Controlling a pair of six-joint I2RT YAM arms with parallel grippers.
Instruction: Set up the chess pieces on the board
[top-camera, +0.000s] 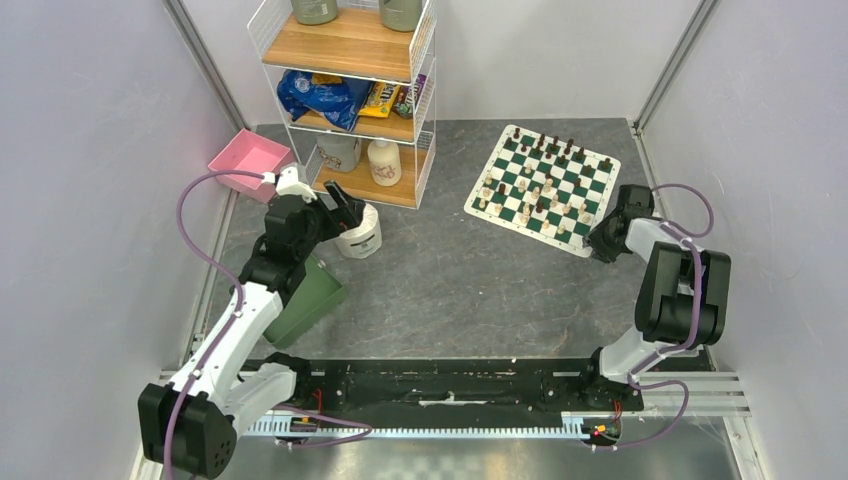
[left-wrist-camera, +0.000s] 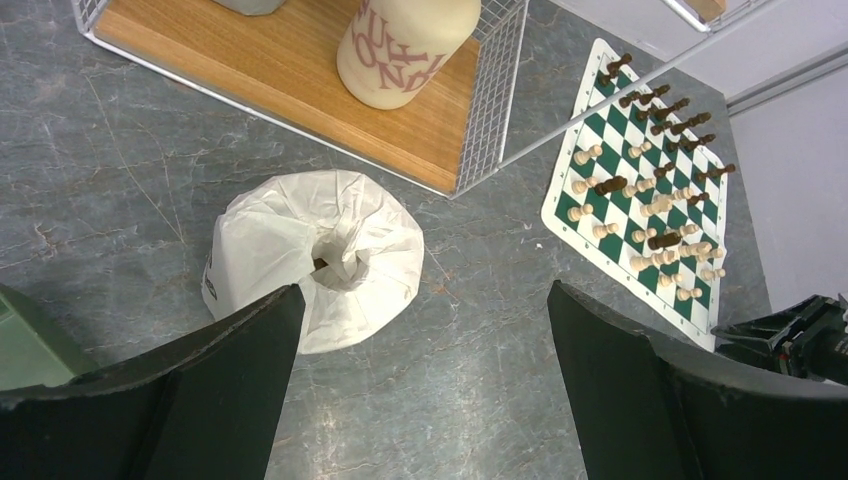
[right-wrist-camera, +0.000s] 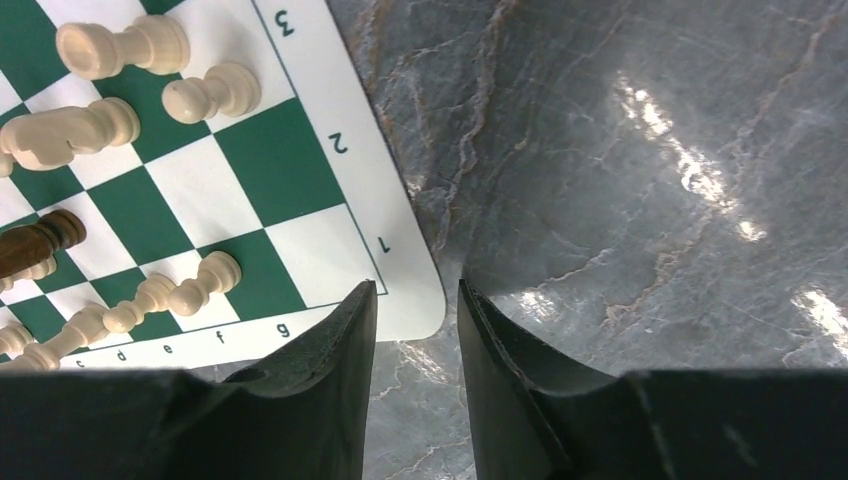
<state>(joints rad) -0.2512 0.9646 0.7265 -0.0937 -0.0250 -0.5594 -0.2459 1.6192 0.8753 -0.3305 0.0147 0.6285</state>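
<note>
Top view: chess pieces (top-camera: 548, 185) are sitting scattered on the board (top-camera: 502, 220)
Left wrist: left gripper (left-wrist-camera: 425, 295) is hovering spread wide, empty, above toilet roll (left-wrist-camera: 300, 240), left of the board
Right wrist: right gripper (right-wrist-camera: 415, 290) is hanging at the board's corner, narrowly parted, grasping nothing

Overhead view, wrist close-ups, board (top-camera: 508, 152) shared

Chess pieces (right-wrist-camera: 210, 92) sit scattered across the green-white board (right-wrist-camera: 290, 170).

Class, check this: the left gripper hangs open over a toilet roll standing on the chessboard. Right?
No. The toilet roll stands on the grey table, apart from the chessboard, as the left wrist view shows. The left gripper does hang open over it.
</note>
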